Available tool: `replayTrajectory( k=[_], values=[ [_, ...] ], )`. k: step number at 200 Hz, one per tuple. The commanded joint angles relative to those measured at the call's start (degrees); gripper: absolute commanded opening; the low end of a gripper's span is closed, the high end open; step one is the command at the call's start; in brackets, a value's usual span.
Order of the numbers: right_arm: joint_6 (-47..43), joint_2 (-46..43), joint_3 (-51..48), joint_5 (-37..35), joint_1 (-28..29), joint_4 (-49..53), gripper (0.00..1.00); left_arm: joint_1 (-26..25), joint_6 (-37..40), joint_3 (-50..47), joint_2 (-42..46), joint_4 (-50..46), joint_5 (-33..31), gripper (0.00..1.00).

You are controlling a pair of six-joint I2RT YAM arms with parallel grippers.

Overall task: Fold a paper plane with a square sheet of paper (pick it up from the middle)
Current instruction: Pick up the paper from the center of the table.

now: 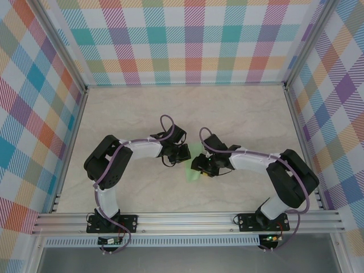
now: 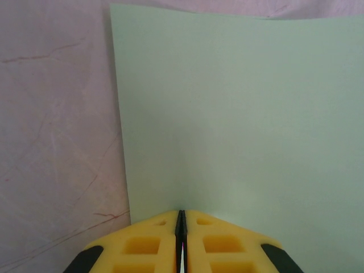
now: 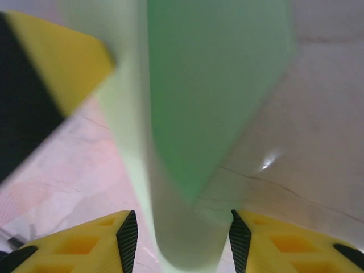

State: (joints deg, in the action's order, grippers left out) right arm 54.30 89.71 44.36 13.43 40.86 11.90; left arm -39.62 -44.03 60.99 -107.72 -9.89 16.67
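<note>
The left hand (image 2: 181,218) pinches the thin pale mint-green square sheet of paper (image 2: 239,114); the right hand (image 3: 183,230) gapes around its curl. An early fold, seemingly; the next move needs a pressed crease.

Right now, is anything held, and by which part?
The left gripper is shut on the square sheet of paper, at its edge; the right gripper is open around it.

A: Top external?
B: High, behind both bases, looking down on the whole table (image 1: 239,114). Far off.
A: Left wrist?
B: Looks out past the tips of the left gripper (image 2: 181,215), very near. The square sheet of paper (image 2: 244,114) is straight ahead of them.
A: Right wrist?
B: Same, along the right gripper (image 3: 183,227). Close, blurred.
A: Overlap?
B: That sheet, in all three.
</note>
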Motion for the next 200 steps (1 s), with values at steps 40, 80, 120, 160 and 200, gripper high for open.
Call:
replayTrajectory(
  k=[40, 80, 120, 160, 200],
  values=[
    [-2.7, -0.1, 1.7, 0.8, -1.8, -2.1, 0.50, -0.2, 0.6, -2.1, -2.1, -4.4, 0.2, 0.10],
    [-6.4, -0.5, 1.4, 4.5, -4.3, -1.9, 0.52, -0.1, 0.7, -2.1, -2.1, -4.6, 0.2, 0.10],
    [-10.3, 0.7, 1.8, 8.8, -5.5, -2.0, 0.49, -0.2, 0.6, -1.8, -2.1, -4.7, 0.2, 0.10],
    [-11.1, 3.0, 3.0, 6.5, -5.9, 1.4, 0.41, -0.1, 1.5, -1.6, -1.5, -5.2, 0.2, 0.10],
    [-12.4, 4.3, 3.3, 4.7, -6.1, 2.5, 0.28, -0.1, 4.1, -0.4, -0.9, -8.1, -0.5, 0.11]
  ],
)
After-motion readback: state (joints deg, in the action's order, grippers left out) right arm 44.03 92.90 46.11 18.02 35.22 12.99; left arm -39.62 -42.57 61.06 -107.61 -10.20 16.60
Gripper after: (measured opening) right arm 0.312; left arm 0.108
